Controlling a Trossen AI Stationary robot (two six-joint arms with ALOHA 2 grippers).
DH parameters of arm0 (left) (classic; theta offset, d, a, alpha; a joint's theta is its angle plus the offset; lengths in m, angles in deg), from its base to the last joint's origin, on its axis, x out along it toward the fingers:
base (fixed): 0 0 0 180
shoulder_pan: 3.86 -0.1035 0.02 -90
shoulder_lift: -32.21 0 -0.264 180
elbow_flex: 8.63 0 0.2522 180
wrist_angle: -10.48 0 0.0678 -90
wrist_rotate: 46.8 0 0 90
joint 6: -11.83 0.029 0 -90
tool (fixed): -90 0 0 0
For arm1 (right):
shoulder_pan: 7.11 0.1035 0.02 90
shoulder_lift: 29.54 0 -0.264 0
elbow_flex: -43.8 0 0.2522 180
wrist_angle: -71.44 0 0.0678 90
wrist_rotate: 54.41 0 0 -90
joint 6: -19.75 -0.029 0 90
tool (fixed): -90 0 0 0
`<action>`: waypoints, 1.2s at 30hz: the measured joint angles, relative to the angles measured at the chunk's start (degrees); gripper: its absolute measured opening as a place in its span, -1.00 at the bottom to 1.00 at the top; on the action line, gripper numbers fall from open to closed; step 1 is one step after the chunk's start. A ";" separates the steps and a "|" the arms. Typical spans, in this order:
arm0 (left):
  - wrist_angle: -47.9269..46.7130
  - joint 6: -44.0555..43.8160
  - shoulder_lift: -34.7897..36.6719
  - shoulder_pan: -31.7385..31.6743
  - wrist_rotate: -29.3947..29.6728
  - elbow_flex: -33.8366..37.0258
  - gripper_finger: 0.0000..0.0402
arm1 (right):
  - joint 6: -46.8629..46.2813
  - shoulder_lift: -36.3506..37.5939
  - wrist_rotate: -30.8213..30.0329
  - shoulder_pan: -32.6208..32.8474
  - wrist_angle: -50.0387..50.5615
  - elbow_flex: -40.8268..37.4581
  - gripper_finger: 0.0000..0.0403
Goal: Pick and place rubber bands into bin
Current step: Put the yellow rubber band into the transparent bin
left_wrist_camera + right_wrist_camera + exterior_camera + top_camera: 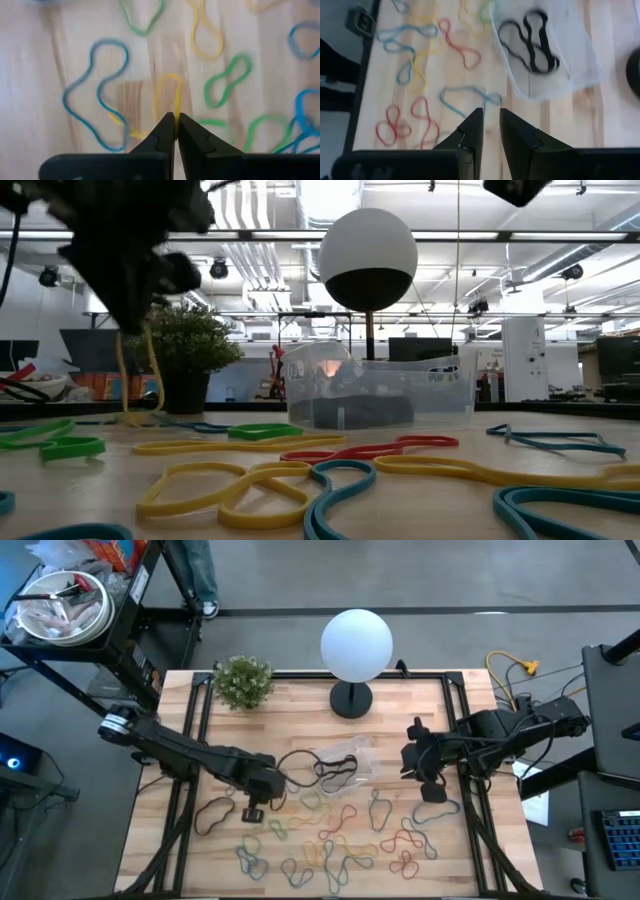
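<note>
Overhead, a yellow band (169,95) was pinched by the closed left gripper (175,125), the bin (345,762) just beside it holding two black bands (530,42). The right gripper's (487,132) fingers were held slightly apart, empty, above bare wood near the bin's edge.

Even bright overhead light, soft shadows on the table (400,710). Left wrist view motion-blurred; low view has ceiling-light glare, foreground bands (230,490) soft.

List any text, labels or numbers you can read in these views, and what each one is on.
None can be read.
Orange package on the cart beside the table: its print is too small to make out.
Room beyond the table in the low view, screens and a white cabinet: no legible signs.
</note>
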 joint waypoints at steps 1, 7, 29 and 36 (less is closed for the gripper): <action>0.07 -0.77 0.66 -0.01 0.23 -0.52 -1.00 | -0.16 0.17 0.00 0.00 0.99 0.00 -0.71; 0.99 -2.41 4.11 0.00 1.12 -2.99 -1.00 | -0.46 2.55 0.00 0.00 3.03 0.00 -0.71; 30.00 1.23 7.37 -1.76 18.71 -3.11 -1.00 | -3.15 13.10 -7.10 0.00 2.94 -0.11 -0.72; 24.82 -8.98 7.05 -3.38 -2.98 -2.92 -1.00 | -3.19 13.27 -7.26 0.00 2.96 -0.11 -0.72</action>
